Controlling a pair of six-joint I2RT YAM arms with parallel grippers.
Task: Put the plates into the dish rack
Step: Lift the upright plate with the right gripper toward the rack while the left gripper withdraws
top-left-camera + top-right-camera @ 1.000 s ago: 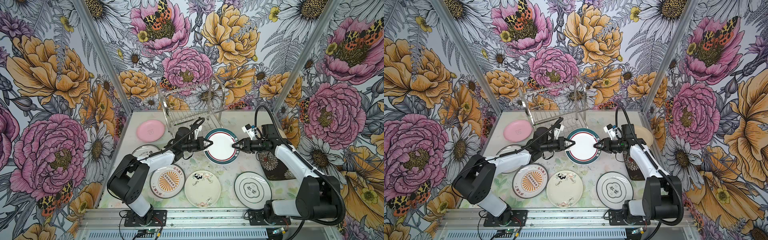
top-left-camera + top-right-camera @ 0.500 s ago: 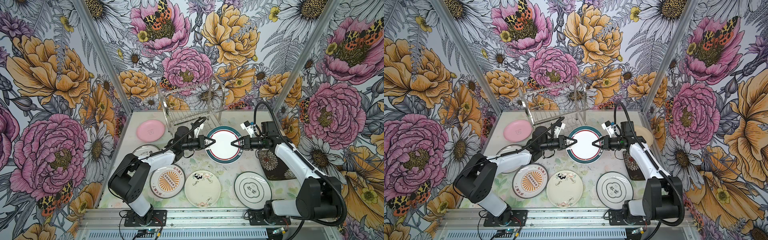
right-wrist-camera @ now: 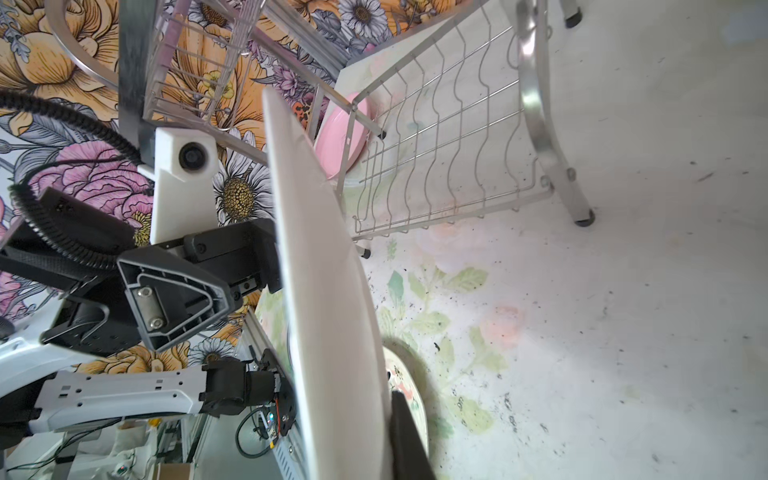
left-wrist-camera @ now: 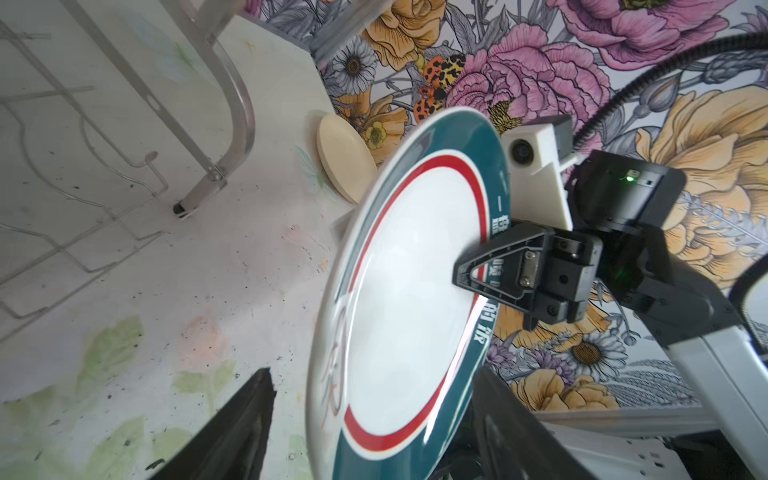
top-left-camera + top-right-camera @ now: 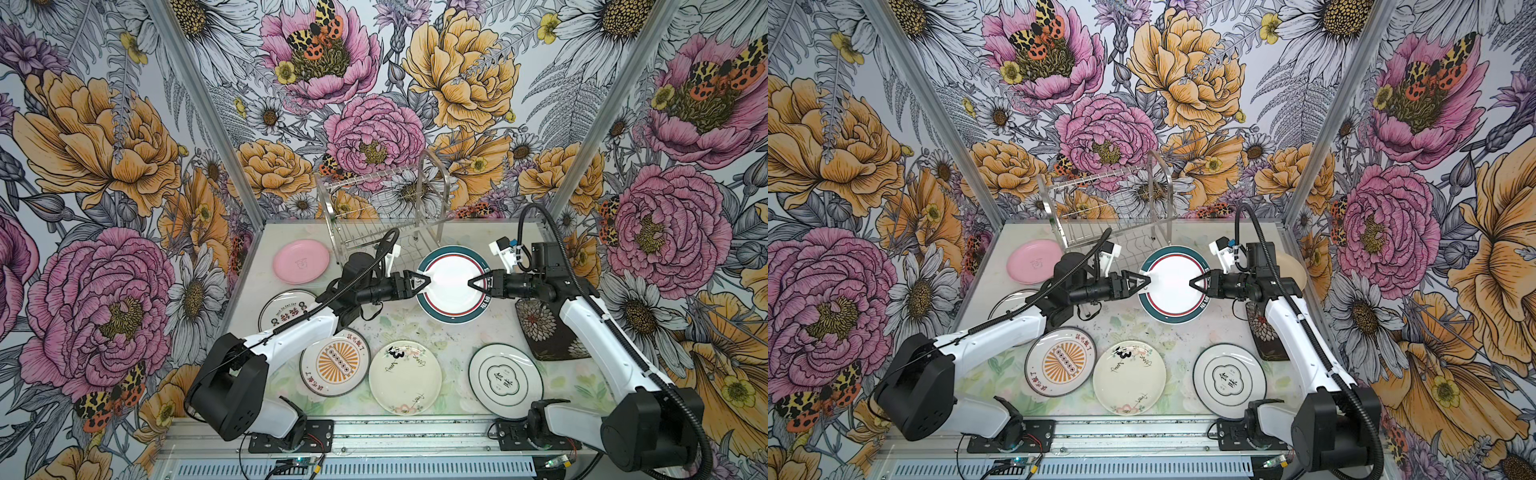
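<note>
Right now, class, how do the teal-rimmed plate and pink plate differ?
The teal-rimmed plate is lifted and tilted, clamped at its rim by the right gripper; the pink plate lies flat on the table. The teal-rimmed plate has a white centre, red ring and teal band; the pink plate is plain pink. Both are round; neither is in the dish rack.

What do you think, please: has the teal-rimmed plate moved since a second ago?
Yes. In both top views the teal-rimmed plate has shifted slightly right, narrowing its gap to the dark square plate, and up toward the dish rack.
</note>
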